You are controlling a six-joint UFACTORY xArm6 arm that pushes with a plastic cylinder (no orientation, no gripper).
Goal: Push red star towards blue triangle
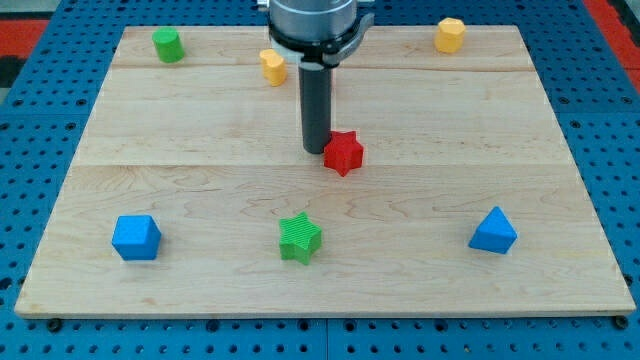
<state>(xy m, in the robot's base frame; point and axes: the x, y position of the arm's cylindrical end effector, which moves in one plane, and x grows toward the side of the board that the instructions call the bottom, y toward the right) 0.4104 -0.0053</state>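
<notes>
The red star (344,153) lies near the middle of the wooden board. My tip (317,150) stands right at the star's left side, touching or nearly touching it. The blue triangle (493,231) sits at the lower right of the board, well down and to the right of the star. The rod rises from the tip to the arm's head at the view's top.
A green star (300,238) lies at lower centre and a blue cube (136,237) at lower left. A green block (168,44) is at top left, a yellow block (273,67) just left of the rod, and a yellow hexagon block (450,35) at top right.
</notes>
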